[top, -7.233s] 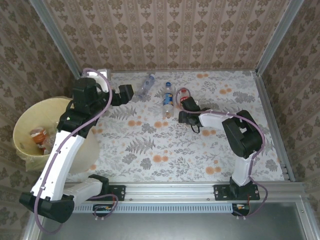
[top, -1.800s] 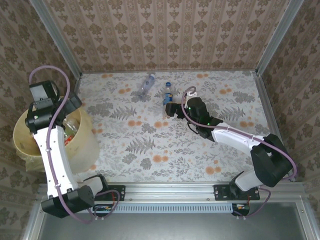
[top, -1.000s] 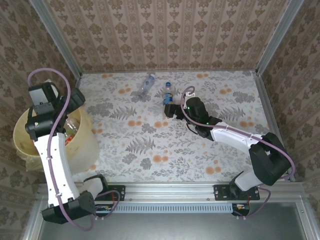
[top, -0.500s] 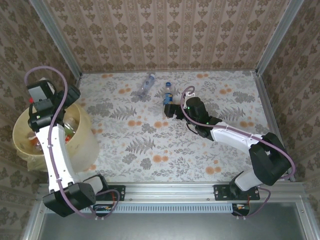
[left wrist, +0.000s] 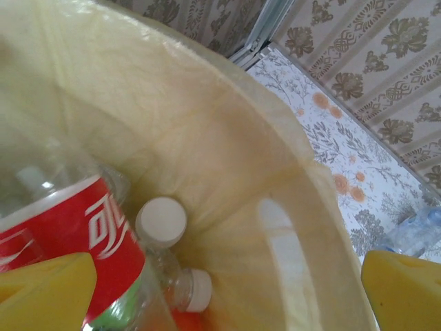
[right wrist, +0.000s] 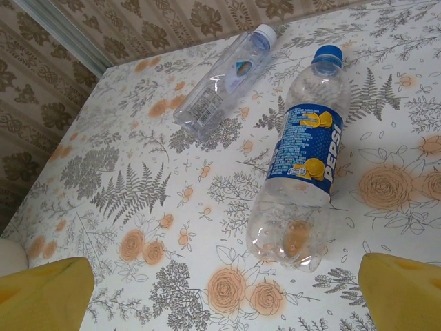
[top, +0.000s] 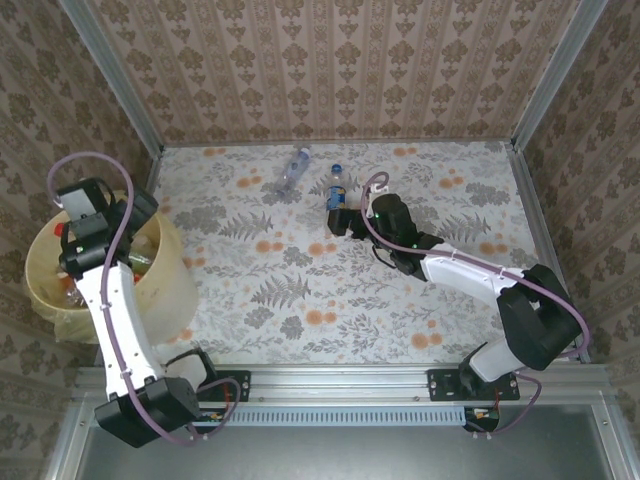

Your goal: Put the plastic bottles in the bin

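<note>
Left tool open over the bin at tabletop 9 o'clock, red-label bottle inside; right tool open, Pepsi bottle lying at its 12 o'clock.

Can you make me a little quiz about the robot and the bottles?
1. True or false: the Pepsi bottle stands upright.
2. Its cap is: A red, B blue, C white.
3. Fill in: the left gripper hangs over the ____.

Key: 1 false, it lies on its side. 2 B. 3 bin.
</note>
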{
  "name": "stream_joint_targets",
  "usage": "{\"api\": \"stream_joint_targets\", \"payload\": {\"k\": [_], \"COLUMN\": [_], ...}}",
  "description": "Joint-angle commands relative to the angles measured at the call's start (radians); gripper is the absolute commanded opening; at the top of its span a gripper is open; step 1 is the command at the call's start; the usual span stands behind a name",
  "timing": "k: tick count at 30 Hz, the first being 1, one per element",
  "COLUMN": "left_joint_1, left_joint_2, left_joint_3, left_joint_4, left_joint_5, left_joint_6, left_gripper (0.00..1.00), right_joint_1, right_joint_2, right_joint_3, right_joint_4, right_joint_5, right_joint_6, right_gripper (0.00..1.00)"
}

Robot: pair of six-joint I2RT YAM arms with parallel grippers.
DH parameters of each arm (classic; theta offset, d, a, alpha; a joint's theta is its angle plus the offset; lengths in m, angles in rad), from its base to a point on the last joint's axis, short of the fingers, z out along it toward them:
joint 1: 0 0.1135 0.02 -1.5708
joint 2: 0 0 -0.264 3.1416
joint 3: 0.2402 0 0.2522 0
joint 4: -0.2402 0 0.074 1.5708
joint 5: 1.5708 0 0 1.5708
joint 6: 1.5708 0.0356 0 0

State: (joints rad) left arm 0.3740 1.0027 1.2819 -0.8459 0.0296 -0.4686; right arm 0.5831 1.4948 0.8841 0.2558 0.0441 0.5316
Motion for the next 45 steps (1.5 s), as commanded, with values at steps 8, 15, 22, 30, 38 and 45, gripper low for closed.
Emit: {"api": "stream_joint_targets", "payload": {"k": [8,15,22,30,38,45], "left_joint_1": [-0.041,-0.234,-0.465,-0.56,-0.57,-0.572], "left_joint_2": [-0.088,-0.125,-0.067,0.015,0.023,0.053], "left_joint_3": [0.056,0.0,-0.03,-0.027,-0.027,-0.01], "left_joint_4": [0.017,0.192,0.341,0.382,0.355,0.33], "left_joint_5": [0.169,0.248,0.273,0.274,0.211,0.191], "left_joint_6": [-0.051,-0.066,-0.027,0.0,0.017,0.006], "left_gripper": [1.0,1.0,1.0,1.0,1.0,1.0], "right_joint_1": [-0.026,-0.029,-0.013,0.001,0.015,0.015], "right_joint_2": [0.028,0.171,0.339,0.491,0.579,0.592], "right_joint_3": [0.048,0.189,0.327,0.447,0.499,0.499], "right_joint_4": [-0.079,-0.27,-0.344,-0.371,-0.374,-0.355], "right_joint_5": [0.026,0.029,0.065,0.152,0.207,0.204], "right_joint_6": [0.091,0.07,0.038,0.01,-0.023,-0.07], "right_gripper": [1.0,1.0,0.99,0.9,0.79,0.69]}}
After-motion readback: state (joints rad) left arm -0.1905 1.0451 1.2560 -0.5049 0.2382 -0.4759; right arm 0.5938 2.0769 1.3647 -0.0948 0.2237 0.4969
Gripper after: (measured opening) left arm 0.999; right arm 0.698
